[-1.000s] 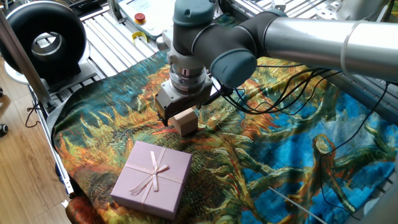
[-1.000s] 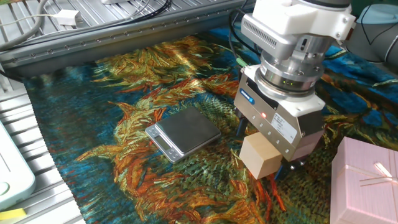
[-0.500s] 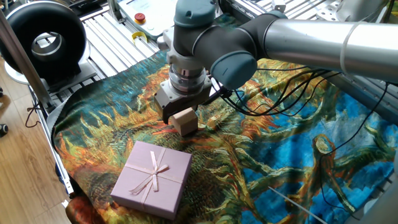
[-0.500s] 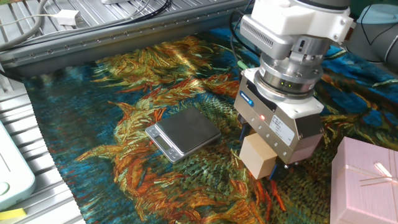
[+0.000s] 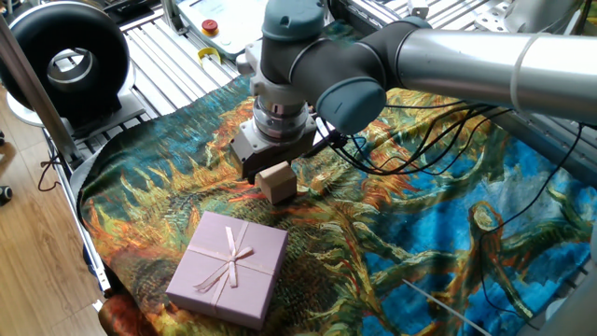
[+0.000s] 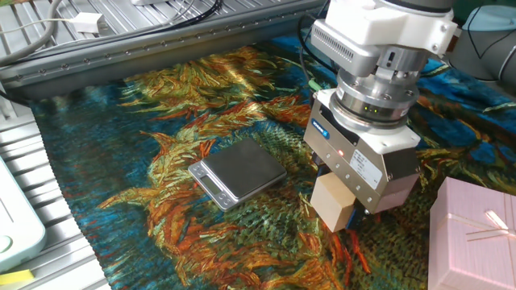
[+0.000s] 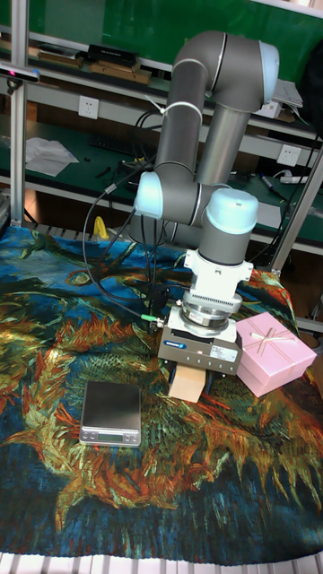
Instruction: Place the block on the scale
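A small tan wooden block (image 6: 334,203) sits between the fingers of my gripper (image 6: 348,201), which is shut on it, low over the patterned cloth. The same block (image 5: 277,181) shows under the gripper (image 5: 271,166) in one fixed view, and in the tall fixed view the block (image 7: 187,382) hangs below the gripper (image 7: 189,369). The scale (image 6: 238,172), a thin flat slab with a glossy grey top, lies on the cloth to the block's left, a short gap away. It also shows as the scale (image 7: 111,412) in the tall view; the arm hides it in one fixed view.
A flat pink gift box (image 5: 229,266) with ribbon lies on the cloth close beside the gripper, on the side away from the scale, seen also as the box (image 7: 274,352). Cables (image 5: 438,140) trail over the cloth behind the arm. A metal frame rail (image 6: 161,48) borders the cloth.
The gripper, now shut on the block, has shifted very slightly. Scale and pink box have not moved.
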{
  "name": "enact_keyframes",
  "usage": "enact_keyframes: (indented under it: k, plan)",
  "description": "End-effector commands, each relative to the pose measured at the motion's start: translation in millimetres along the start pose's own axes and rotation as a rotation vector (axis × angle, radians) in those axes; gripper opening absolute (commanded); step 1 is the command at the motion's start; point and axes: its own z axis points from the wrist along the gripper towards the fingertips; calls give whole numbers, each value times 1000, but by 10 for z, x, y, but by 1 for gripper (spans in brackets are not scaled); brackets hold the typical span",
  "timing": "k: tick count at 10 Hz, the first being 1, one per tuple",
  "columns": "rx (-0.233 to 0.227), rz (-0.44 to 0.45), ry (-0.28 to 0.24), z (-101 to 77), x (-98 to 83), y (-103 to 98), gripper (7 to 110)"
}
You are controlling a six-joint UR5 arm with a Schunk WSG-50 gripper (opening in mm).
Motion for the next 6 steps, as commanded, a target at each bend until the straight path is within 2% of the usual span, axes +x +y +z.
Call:
enact_keyframes:
  k: [1, 2, 3, 4, 6]
  plan:
    - [-7, 12, 0, -4, -6, -7, 66]
    - [6, 11, -4, 3, -8, -57, 66]
    - [11, 12, -3, 9, 2, -80, 7]
    - [14, 15, 7, 13, 33, -94, 7]
    - [64, 34, 36, -9, 103, -192, 7]
